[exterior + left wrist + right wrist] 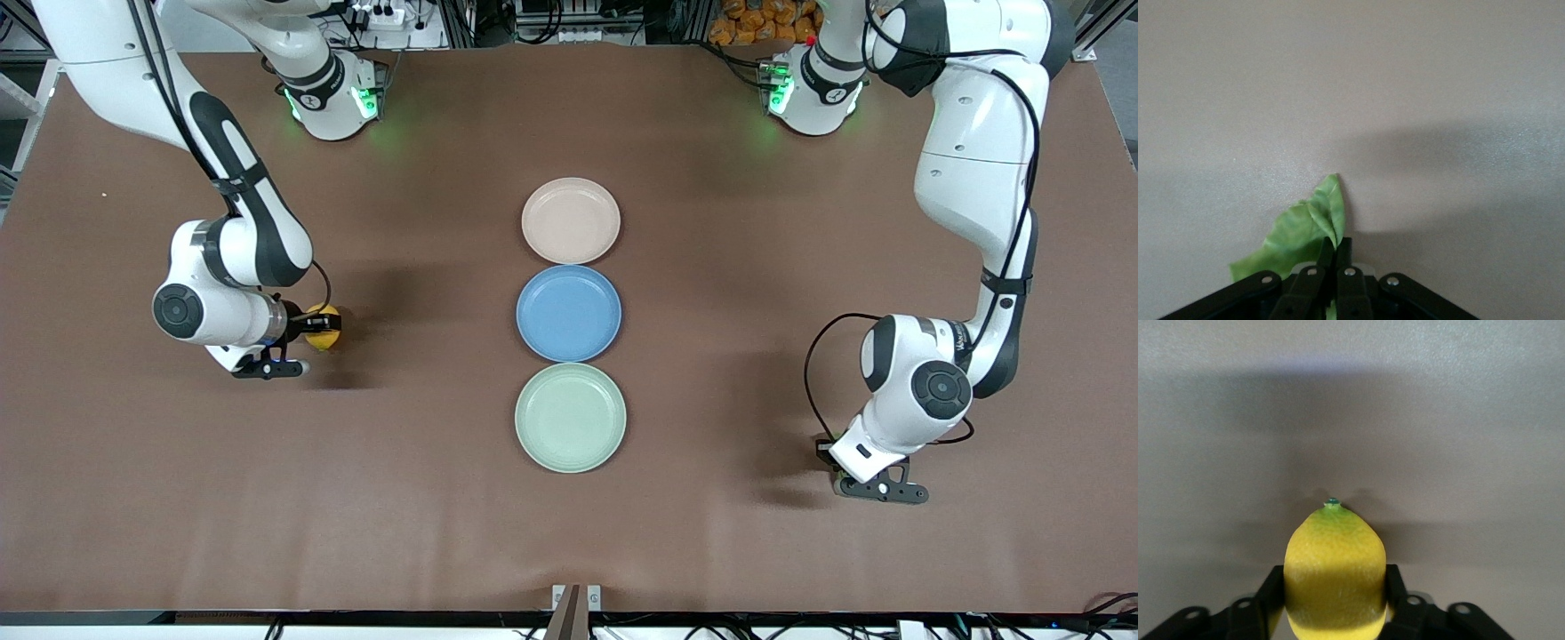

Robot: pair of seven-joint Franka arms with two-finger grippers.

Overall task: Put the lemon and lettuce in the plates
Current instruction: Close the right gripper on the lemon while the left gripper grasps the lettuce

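My right gripper is shut on the yellow lemon low over the table toward the right arm's end; in the right wrist view the lemon fills the space between the jaws. My left gripper is low at the table toward the left arm's end, shut on the green lettuce, which only the left wrist view shows. The beige-pink plate and the mint green plate lie empty in a row at mid-table.
An empty blue plate lies between the two other plates. The brown table cloth is bare around the plates. Both arm bases stand along the table edge farthest from the front camera.
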